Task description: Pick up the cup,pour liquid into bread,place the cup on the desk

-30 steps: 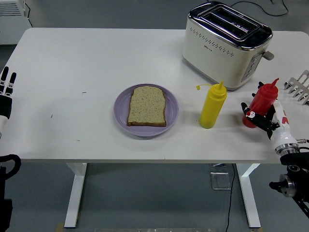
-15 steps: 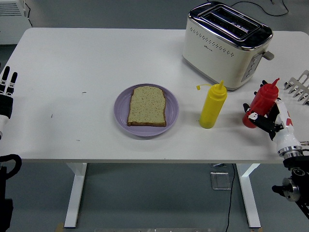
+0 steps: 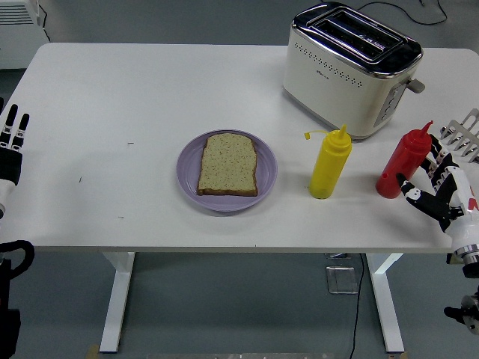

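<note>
Looking down from the head view: a white worktop (image 3: pixel 150 82) carries all the things.
Red bottle: the red squeeze bottle (image 3: pixel 404 165) stands upright at 3 o'clock of the worktop, near its right edge, capped nozzle up; no cup shows.
Right hand: the right hand (image 3: pixel 441 191) sits just beside the red bottle at its 4 o'clock, fingers (image 3: pixel 416 196) spread apart and holding nothing; whether a fingertip touches the bottle's base cannot be told.
Left hand: the left hand (image 3: pixel 10 146) rests at the 9 o'clock edge of the picture, fingers straight and relaxed, nothing in it.
Bread: one slice of bread (image 3: pixel 228 164) lies flat on a purple plate (image 3: pixel 188 166) near the worktop's middle.
Yellow bottle: a yellow squeeze bottle (image 3: pixel 330 164) stands upright between plate and red bottle, its cap hanging off to the left.
Toaster: a cream and chrome toaster (image 3: pixel 348 67) stands at 1 o'clock; a small dark brand mark on its side is too small to read.
Rack: a metal rack (image 3: pixel 464 133) shows at the right edge, behind the right hand.
</note>
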`<state>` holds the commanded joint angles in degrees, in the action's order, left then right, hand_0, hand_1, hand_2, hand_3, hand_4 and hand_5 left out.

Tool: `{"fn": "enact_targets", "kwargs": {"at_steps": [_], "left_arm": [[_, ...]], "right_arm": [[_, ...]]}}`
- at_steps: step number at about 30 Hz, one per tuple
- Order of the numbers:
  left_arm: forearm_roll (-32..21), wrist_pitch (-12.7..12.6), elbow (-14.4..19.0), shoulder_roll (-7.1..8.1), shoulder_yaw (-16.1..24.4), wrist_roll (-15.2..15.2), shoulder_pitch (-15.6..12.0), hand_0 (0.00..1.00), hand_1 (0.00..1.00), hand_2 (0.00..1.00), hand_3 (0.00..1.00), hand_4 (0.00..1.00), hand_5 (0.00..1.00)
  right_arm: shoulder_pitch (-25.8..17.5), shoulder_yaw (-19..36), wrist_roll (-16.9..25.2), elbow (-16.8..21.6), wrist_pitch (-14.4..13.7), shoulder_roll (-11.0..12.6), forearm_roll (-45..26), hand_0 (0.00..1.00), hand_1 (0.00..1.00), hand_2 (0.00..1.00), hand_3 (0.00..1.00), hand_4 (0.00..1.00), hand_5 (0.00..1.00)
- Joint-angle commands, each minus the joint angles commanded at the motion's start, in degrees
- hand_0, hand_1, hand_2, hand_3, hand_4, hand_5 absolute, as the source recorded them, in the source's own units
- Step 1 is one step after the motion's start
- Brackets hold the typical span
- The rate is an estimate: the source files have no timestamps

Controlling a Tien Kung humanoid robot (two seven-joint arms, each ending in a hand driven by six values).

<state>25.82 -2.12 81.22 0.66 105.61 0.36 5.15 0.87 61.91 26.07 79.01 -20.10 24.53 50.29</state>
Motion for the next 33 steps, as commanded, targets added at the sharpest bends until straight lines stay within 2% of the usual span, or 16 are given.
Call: {"fn": "enact_targets", "kwargs": {"at_steps": [7, 9, 13, 14, 17, 19, 20, 25, 26, 29, 31, 32, 33], "left_arm": [[0.0, 0.0, 0.0, 0.20, 0.0, 0.0, 0.0, 0.786, 0.741, 0.743, 0.702, 0.515, 0.998], [0.0, 0.0, 0.1, 0.25, 0.0, 0.0, 0.2, 0.787, 0.742, 0.743, 0.702, 0.516, 0.998], [0.0, 0.0, 0.1, 0.29, 0.0, 0.0, 0.3, 0.787, 0.742, 0.743, 0.702, 0.516, 0.998], [0.0, 0.0, 0.1, 0.28, 0.0, 0.0, 0.3, 0.787, 0.743, 0.745, 0.702, 0.514, 0.997], [0.0, 0.0, 0.1, 0.30, 0.0, 0.0, 0.4, 0.787, 0.743, 0.745, 0.702, 0.514, 0.997], [0.0, 0.0, 0.1, 0.30, 0.0, 0.0, 0.5, 0.787, 0.743, 0.745, 0.702, 0.514, 0.997], [0.0, 0.0, 0.1, 0.30, 0.0, 0.0, 0.5, 0.787, 0.743, 0.744, 0.703, 0.515, 0.998], [0.0, 0.0, 0.1, 0.29, 0.1, 0.0, 0.6, 0.787, 0.743, 0.744, 0.703, 0.515, 0.998], [0.0, 0.0, 0.1, 0.27, 0.1, 0.0, 0.6, 0.787, 0.743, 0.745, 0.703, 0.516, 0.997], [0.0, 0.0, 0.0, 0.23, 0.2, 0.0, 0.5, 0.787, 0.743, 0.745, 0.703, 0.516, 0.997], [0.0, 0.0, 0.0, 0.20, 0.2, 0.0, 0.5, 0.787, 0.743, 0.745, 0.703, 0.516, 0.997], [0.0, 0.0, 0.0, 0.18, 0.2, 0.0, 0.5, 0.788, 0.743, 0.744, 0.701, 0.515, 0.992], [0.0, 0.0, 0.0, 0.17, 0.2, 0.0, 0.5, 0.788, 0.743, 0.744, 0.701, 0.515, 0.992]], "right_arm": [[-7.6, 6.3, -1.4, 4.5, 1.8, 1.2, 3.8, 0.998, 0.926, 0.998, 0.998, 0.762, 0.048], [-9.4, 8.7, -2.8, 5.3, 3.2, 1.1, 5.2, 0.961, 0.911, 0.986, 0.998, 0.756, 0.044], [-10.6, 11.7, -4.6, 5.6, 3.9, 0.9, 5.4, 0.961, 0.911, 0.986, 0.998, 0.756, 0.044], [-10.8, 12.8, -4.4, 5.7, 3.4, 0.8, 4.3, 0.851, 0.811, 0.860, 0.873, 0.591, 0.002], [-11.2, 17.0, -2.7, 6.4, 1.2, 0.1, -1.5, 0.851, 0.811, 0.860, 0.873, 0.591, 0.002], [-11.0, 20.3, -1.4, 7.2, 1.3, -0.6, -5.8, 0.851, 0.811, 0.860, 0.873, 0.591, 0.002], [-10.9, 21.4, -1.2, 7.4, 1.4, -0.7, -8.4, 0.816, 0.772, 0.800, 0.823, 0.546, 0.024], [-9.5, 26.3, -1.7, 8.5, 4.5, -1.5, -19.6, 0.816, 0.772, 0.800, 0.823, 0.546, 0.024], [-9.0, 27.8, -2.3, 8.6, 5.9, -1.7, -22.2, 0.780, 0.724, 0.739, 0.746, 0.518, 0.096], [-6.4, 31.3, -3.9, 8.2, 8.6, -3.5, -29.7, 0.780, 0.724, 0.739, 0.746, 0.518, 0.096], [-4.9, 32.3, -4.6, 7.8, 9.5, -4.4, -34.0, 0.780, 0.724, 0.739, 0.746, 0.518, 0.096], [-4.1, 32.7, -5.0, 7.5, 9.7, -4.9, -36.6, 0.775, 0.719, 0.728, 0.736, 0.505, 0.150], [-3.1, 33.1, -5.2, 7.3, 10.0, -5.5, -38.8, 0.775, 0.719, 0.728, 0.736, 0.505, 0.150]]}}
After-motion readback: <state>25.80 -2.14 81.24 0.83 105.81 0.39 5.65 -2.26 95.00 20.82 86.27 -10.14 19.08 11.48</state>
